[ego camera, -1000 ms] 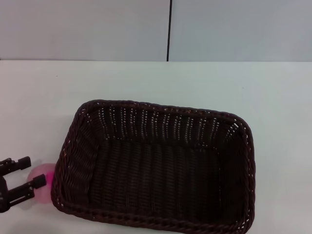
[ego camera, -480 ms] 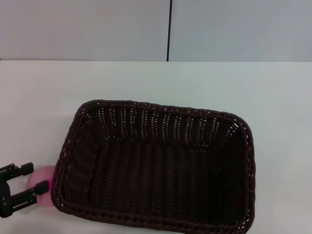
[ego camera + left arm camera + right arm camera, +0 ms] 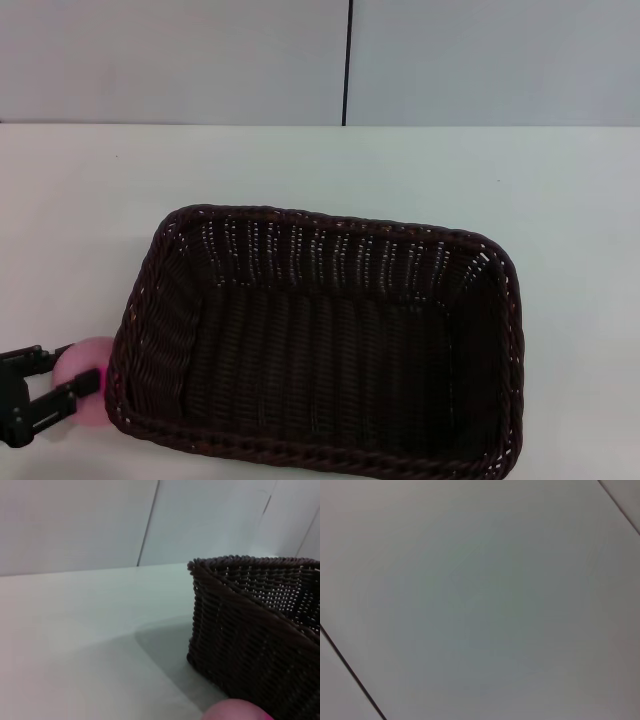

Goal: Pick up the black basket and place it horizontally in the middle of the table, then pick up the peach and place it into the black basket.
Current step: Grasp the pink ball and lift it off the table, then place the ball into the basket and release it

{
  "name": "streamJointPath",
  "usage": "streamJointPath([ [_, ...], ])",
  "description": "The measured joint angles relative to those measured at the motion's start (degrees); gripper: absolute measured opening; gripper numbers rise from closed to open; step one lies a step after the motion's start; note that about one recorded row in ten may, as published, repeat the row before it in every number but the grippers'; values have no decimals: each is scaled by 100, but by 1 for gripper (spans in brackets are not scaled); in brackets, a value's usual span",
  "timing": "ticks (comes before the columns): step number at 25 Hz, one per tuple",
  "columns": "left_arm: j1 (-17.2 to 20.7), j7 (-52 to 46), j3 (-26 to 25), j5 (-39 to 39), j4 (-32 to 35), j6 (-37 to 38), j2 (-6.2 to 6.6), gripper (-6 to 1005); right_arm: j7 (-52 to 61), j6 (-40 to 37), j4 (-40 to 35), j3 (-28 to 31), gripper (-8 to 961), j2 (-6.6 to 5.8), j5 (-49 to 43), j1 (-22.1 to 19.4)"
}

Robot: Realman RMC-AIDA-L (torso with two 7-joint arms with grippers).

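Observation:
The black basket (image 3: 320,340) lies lengthwise across the middle of the white table (image 3: 90,200), open side up and empty. The peach (image 3: 88,405) rests on the table against the basket's left end. My left gripper (image 3: 72,366) is at the bottom left in the head view, open, with one finger on each side of the peach. In the left wrist view the peach (image 3: 235,711) shows as a pink edge close below the basket's corner (image 3: 260,645). My right gripper is out of view.
The table's far edge meets a grey wall with a dark vertical seam (image 3: 347,60). Bare tabletop (image 3: 75,630) lies left of and behind the basket. The right wrist view shows only a plain grey surface.
My left gripper has moved nearer to me and lower around the peach, and its fingers look a little closer together. The basket has not moved.

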Motion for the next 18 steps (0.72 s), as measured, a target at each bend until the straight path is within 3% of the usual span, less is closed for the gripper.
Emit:
streamJointPath([
  [12, -57, 47, -144, -49, -1, -10, -10, 335, 0, 0, -1, 36, 485, -2, 0, -14],
  [14, -78, 47, -681, -108, -17, 107, 19, 310, 0, 0, 0, 35, 485, -1, 0, -9],
  [17, -90, 46, -863, -163, -30, 186, 46, 287, 0, 1, 0, 34, 485, -1, 0, 4],
  [18, -102, 45, -1284, -488, -51, 421, 68, 279, 0, 1, 0, 34, 485, 1, 0, 7],
])
